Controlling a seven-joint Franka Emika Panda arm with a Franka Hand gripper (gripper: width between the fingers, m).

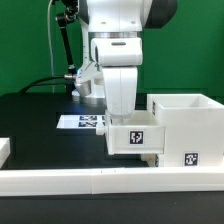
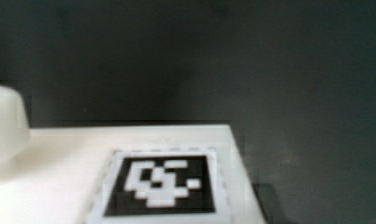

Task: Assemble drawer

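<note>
A small white tray box (image 1: 135, 138) of the drawer, with a black-and-white tag on its front, hangs just above the table under my gripper (image 1: 122, 122). The fingers reach down into it and are hidden by its wall, and the gripper looks shut on it. The tray touches or overlaps the left side of the tall open white case (image 1: 188, 125), which also bears a tag. In the wrist view the tray's tagged face (image 2: 164, 180) fills the near part of the picture, with dark table beyond. No finger shows there.
A long low white rail (image 1: 90, 180) runs across the front. The marker board (image 1: 82, 122) lies behind the tray. Another white part (image 1: 4, 148) sits at the exterior view's left edge. A white rounded shape (image 2: 4, 125) shows in the wrist view.
</note>
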